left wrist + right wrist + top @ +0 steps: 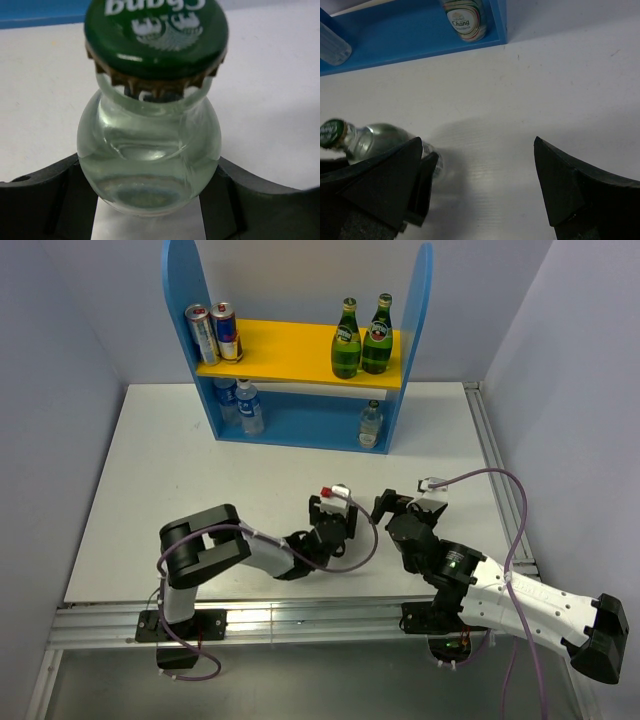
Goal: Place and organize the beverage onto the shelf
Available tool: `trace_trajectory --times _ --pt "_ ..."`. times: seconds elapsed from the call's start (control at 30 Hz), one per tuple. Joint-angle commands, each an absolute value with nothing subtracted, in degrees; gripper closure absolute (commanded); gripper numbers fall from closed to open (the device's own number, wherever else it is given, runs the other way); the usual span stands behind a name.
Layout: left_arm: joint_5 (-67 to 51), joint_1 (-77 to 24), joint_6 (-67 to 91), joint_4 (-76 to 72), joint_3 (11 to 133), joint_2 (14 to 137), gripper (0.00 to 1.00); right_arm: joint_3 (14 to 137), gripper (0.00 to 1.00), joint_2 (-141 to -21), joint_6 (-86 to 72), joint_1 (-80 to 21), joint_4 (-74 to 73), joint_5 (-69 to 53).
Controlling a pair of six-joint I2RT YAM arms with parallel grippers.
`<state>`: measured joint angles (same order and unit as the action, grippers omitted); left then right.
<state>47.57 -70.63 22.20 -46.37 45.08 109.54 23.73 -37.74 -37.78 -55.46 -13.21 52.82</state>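
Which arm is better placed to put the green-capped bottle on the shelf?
Left. The left tool is shut on the clear green-capped bottle; the right tool stands open and empty.

Left gripper (335,508) clamped, arm stretched forward; right gripper (479,145) fingers spread wide.

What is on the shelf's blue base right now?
Two blue-capped clear bottles stand at its left end, one clear bottle at its right. The yellow upper board hides the base's back strip.
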Motion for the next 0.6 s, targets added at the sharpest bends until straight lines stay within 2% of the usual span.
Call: trace_trajectory --times 0.0,0.3,0.57 --pt "43.78 -62.87 18.29 -48.08 49.39 106.17 1.0 24.79 0.01 -37.71 -37.62 -55.37 -11.25 53.35" --pt "32.53 -47.83 16.96 -44.66 63.79 111.17 1.0 24.52 0.01 -37.79 -37.35 -55.37 -10.55 53.0" --pt "26.98 -43.33 19.86 -39.99 81.28 122.07 1.0 24.7 0.01 -38.23 -37.18 -55.37 -10.46 52.56"
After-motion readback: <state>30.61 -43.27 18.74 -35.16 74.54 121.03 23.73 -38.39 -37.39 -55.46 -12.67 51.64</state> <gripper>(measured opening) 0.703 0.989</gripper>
